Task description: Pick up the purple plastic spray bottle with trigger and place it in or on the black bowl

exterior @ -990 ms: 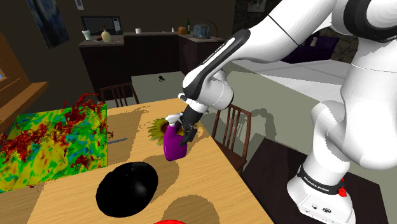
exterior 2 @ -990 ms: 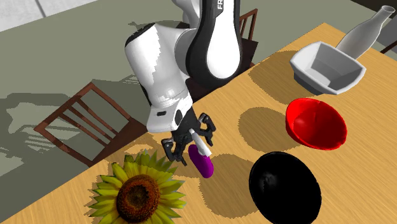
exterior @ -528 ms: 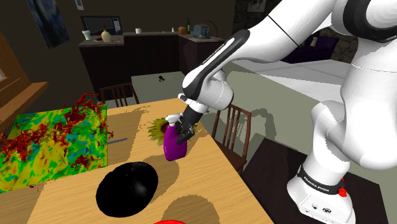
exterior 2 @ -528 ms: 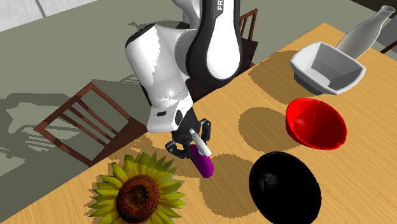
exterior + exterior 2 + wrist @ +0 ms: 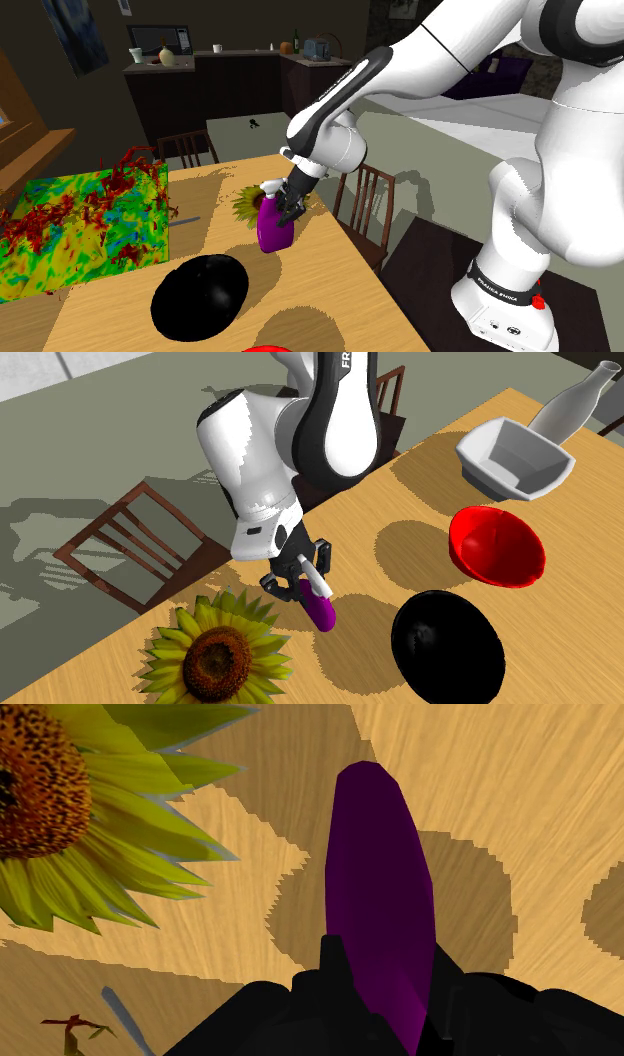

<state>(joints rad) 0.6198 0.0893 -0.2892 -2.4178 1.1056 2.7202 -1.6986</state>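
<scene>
Second exterior view, left to right | sunflower [image 5: 215, 657] lies on the wooden table [image 5: 400, 482] | black tool [image 5: 300, 577] clenched around the upper body of the purple spray bottle [image 5: 321, 611], which is just beside the flower's petals | black bowl [image 5: 445, 647] near the bottle, not touching it | red bowl [image 5: 497, 545] beyond

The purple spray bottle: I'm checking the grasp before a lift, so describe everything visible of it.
The purple spray bottle has a smooth, glossy, rounded body and a pale head. It is about upright over the wooden table, between the sunflower and the black bowl, touching neither. The gripper clasps its upper part from both sides. Whether its base rests on the table is unclear.
</scene>
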